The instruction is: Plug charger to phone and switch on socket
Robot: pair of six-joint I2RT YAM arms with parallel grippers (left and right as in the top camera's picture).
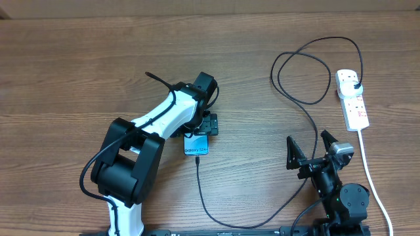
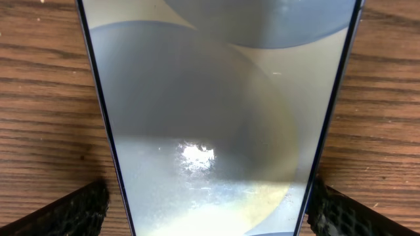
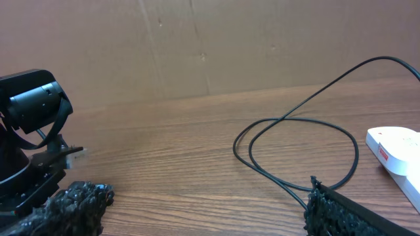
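Note:
The phone (image 1: 195, 145) lies flat mid-table, its lit screen (image 2: 216, 118) filling the left wrist view. My left gripper (image 1: 207, 126) hovers over its far half, open, with one finger (image 2: 72, 213) on each side of the phone's long edges. The charger (image 1: 308, 111), a thin black cable, runs from the phone's near edge, curves right and loops up to its black plug (image 1: 356, 85) seated in the socket (image 1: 353, 103). I cannot tell whether the tip is seated in the phone. My right gripper (image 1: 308, 154) stands open and empty near the front right; the cable loop (image 3: 295, 151) lies ahead of it.
The socket's thick white cord (image 1: 371, 177) runs down the right side past the right arm's base. In the right wrist view the socket's end (image 3: 394, 147) shows at the right and the left arm (image 3: 29, 124) at the left. Bare wooden table (image 1: 79, 65) surrounds everything.

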